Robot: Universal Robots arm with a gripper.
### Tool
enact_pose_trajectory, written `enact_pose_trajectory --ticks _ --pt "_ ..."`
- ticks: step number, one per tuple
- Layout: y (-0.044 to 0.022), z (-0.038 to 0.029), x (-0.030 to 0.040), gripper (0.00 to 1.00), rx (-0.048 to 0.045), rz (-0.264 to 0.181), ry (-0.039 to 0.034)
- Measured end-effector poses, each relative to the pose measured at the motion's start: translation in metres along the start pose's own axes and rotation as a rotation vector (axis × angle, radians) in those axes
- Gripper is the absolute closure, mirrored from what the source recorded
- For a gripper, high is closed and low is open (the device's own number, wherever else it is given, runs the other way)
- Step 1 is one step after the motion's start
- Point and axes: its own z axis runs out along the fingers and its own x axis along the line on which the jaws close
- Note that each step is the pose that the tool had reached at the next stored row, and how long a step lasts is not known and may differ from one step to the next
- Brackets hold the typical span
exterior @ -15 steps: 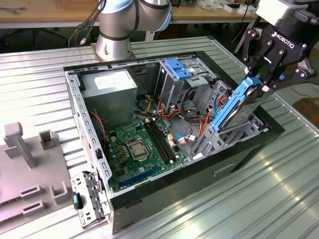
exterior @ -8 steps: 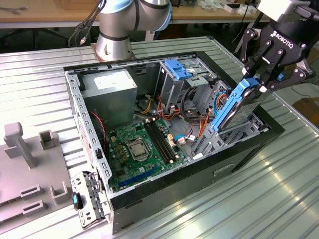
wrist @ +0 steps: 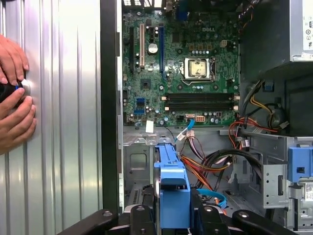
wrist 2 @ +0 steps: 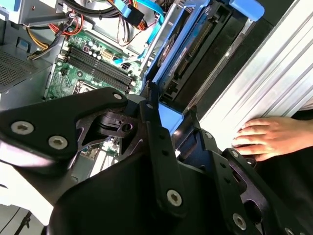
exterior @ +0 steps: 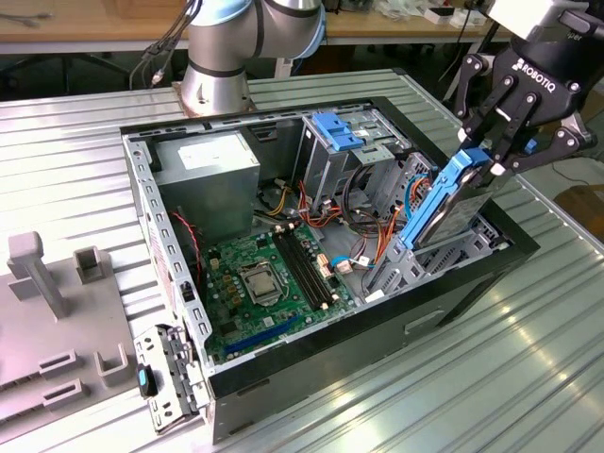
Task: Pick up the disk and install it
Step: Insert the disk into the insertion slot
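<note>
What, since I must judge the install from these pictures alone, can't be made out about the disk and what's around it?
- Exterior view: the disk's lower end sits deep in the computer case, among bay metal; seated or not, cannot tell.
- First wrist view: the gripper is mostly cut off by the picture edge.
- First wrist view: a dark object is covered by two hands and cut by the edge.
</note>
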Motion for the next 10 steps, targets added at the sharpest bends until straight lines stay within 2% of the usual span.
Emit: enact_pose_trajectory --ticks 1,2,10 --pt "-0.0001 0.0057 0.0001 0.63 0.0114 0.0 -0.0002" --pt "-0.0001 0.0082 0.0001 0.63 0.0134 0.0 -0.0002" --pt "-0.0002 0.0116 0.0002 0.63 0.0156 0.0 -0.0001"
